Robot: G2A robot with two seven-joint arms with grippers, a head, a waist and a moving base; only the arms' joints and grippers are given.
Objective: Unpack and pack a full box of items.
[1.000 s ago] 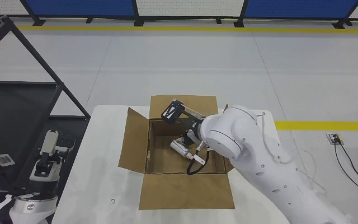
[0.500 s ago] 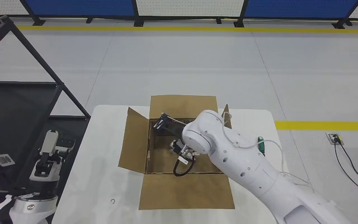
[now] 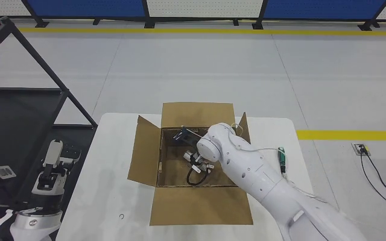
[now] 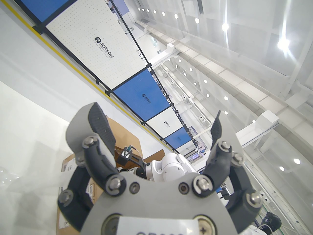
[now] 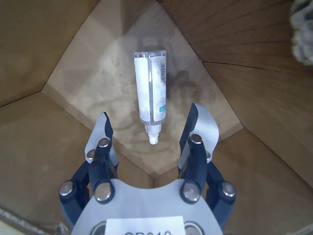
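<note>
An open cardboard box (image 3: 145,150) stands on the white table with its flaps spread. My right arm (image 3: 241,162) leans over it from the right, and its wrist dips inside. On the box floor (image 5: 80,74) lies a white pump bottle (image 5: 151,86) with its nozzle toward the gripper. My right gripper (image 5: 149,112) hangs open just above the nozzle end, one finger to each side, touching nothing. My left gripper (image 4: 157,113) is open and empty, raised beside the table and pointing up past the box (image 4: 127,138).
A green-handled item (image 3: 280,155) lies on the table (image 3: 108,199) to the right of the box. The box walls (image 5: 244,37) close in around my right gripper. A black frame (image 3: 36,66) stands left of the table.
My right arm has swung from above the box down into it, toward the bottle. The left arm has kept still.
</note>
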